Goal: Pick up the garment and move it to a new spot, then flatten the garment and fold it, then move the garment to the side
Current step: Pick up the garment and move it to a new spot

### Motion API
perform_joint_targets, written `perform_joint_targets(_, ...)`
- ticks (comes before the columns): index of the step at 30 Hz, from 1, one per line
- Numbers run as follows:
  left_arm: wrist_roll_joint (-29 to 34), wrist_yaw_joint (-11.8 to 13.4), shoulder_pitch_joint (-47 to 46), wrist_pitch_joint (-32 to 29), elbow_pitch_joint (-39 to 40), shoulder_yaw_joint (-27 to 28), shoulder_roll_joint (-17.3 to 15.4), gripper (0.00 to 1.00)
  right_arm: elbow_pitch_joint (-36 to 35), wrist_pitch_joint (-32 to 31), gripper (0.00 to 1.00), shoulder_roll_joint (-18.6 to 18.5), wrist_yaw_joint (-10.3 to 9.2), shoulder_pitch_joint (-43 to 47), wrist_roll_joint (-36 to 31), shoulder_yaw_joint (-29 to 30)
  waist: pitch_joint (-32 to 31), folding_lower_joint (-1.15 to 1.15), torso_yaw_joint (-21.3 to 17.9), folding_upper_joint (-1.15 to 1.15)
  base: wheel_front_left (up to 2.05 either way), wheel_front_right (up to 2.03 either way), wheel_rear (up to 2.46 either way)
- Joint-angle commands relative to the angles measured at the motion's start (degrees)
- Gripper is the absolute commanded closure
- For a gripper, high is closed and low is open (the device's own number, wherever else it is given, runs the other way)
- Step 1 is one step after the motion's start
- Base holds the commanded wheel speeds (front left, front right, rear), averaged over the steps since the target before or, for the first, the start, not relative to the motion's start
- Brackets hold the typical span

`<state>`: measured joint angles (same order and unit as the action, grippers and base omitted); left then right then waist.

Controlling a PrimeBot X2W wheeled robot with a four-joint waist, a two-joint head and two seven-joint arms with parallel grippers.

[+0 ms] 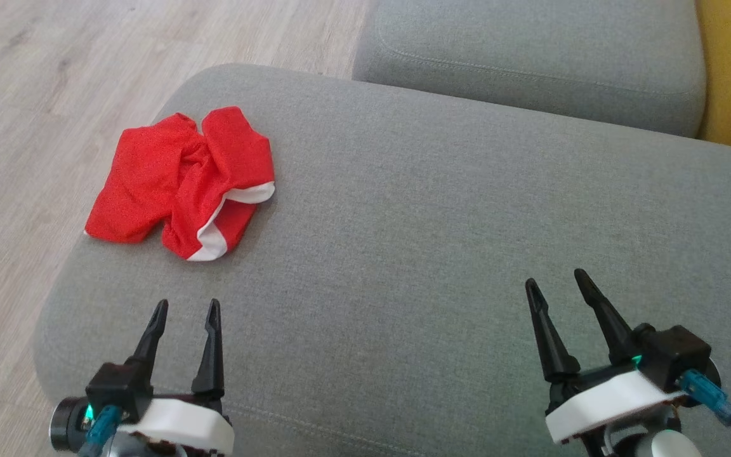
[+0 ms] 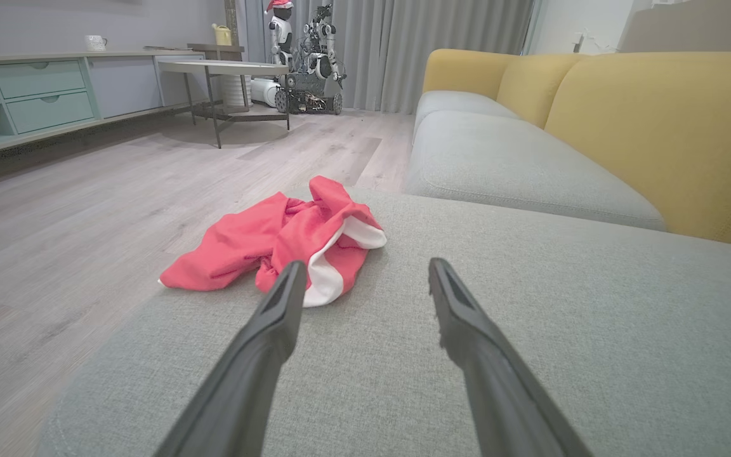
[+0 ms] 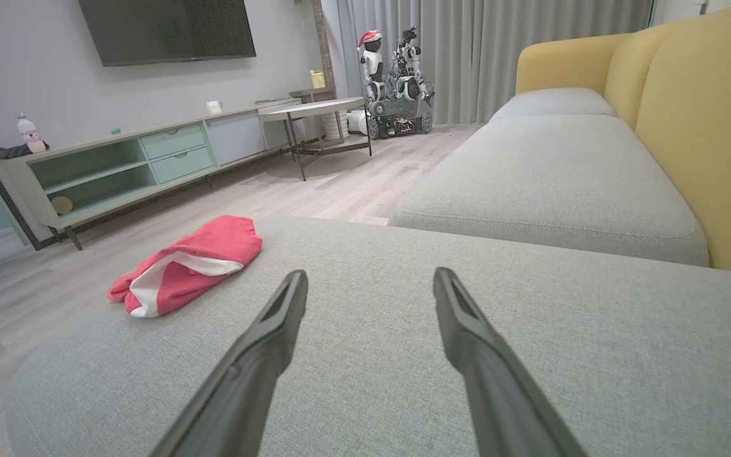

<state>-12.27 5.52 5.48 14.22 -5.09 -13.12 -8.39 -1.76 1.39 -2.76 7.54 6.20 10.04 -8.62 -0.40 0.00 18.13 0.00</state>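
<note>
Both of my grippers are released and hold nothing. My left gripper [image 1: 188, 304] hangs over the near left part of the grey fabric sofa cushion [image 1: 403, 222] and my right gripper [image 1: 555, 278] over its near right part, both with fingers spread and pointing toward the far edge. The crumpled red garment with white hem trim [image 1: 178, 184] lies bunched at the cushion's far left corner. Its outer fold sits right at the left edge, beyond which the pale wood-plank floor [image 1: 23, 95] drops away. I judge that none of the task has begun.

My main worry is that edge. If I come at the heap from the cushion's middle and nudge it before closing, the cloth could slide off the rounded left edge onto the floor. The left gripper is near the garment, but the right is well apart from it. A two-gripper lift would call for a long reach across, and my arms could crowd each other over so small a heap.

The garment is folded over itself, with a white-trimmed opening turned toward the near edge. Pinching the top ridge may catch only one layer, leaving the rest hanging twisted and harder to flatten. Pinching too deep may grab the soft cushion cover along with the cloth. The fabric looks thin and slippery to me, so a shallow grip could slip in transit.
</note>
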Motion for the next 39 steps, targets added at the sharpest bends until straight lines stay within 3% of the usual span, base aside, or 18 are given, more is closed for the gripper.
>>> perform_joint_targets(1,-0.19,0.16,-3.5,0.72,2.1,1.99,-0.2,0.0,-2.47,-0.11,0.0,-0.15,-0.05,-2.34,-0.27,-0.94,0.27,0.0,0.18,0.0,0.0,0.0,0.0)
perform_joint_targets(11,-0.46,0.51,-7.28,0.76,3.37,3.41,1.0,0.0,-3.85,-0.96,0.0,-0.14,-0.05,-4.31,-0.52,-0.77,4.78,0.0,0.09,0.0,0.0,0.0,0.0)
perform_joint_targets(19,-0.84,-2.24,-21.15,0.77,-0.33,6.82,1.98,0.0,-7.37,-3.5,0.0,-3.0,-0.05,-9.17,-1.13,-1.66,15.59,0.0,-3.2,0.0,0.0,0.0,0.0)
perform_joint_targets(29,-2.67,-6.4,-39.88,0.77,-27.2,10.73,-0.32,0.0,-8.75,-3.74,0.0,-5.62,-0.05,-12.57,-0.07,-1.72,24.6,0.0,-8.04,0.0,0.0,0.0,0.0)
perform_joint_targets(37,-3.51,-6.97,-49.73,-2.33,-49.85,11.45,-3.53,0.0,-7.61,-2.63,0.0,-5.6,-0.05,-13.92,0.8,-2.52,26.44,0.0,-9.85,0.0,0.0,0.0,0.0)
perform_joint_targets(38,-3.62,-6.78,-50.62,-2.81,-51.82,11.56,-3.89,0.55,-7.48,-2.53,0.0,-5.57,-0.05,-14.03,0.91,-2.57,26.49,0.0,-9.97,0.0,0.0,0.0,0.0)
perform_joint_targets(39,-3.62,-6.78,-50.62,-2.81,-51.82,11.56,-3.89,0.55,-7.48,-2.53,0.0,-5.57,-0.05,-14.03,0.91,-2.57,26.49,0.0,-9.97,0.0,0.0,0.0,0.0)
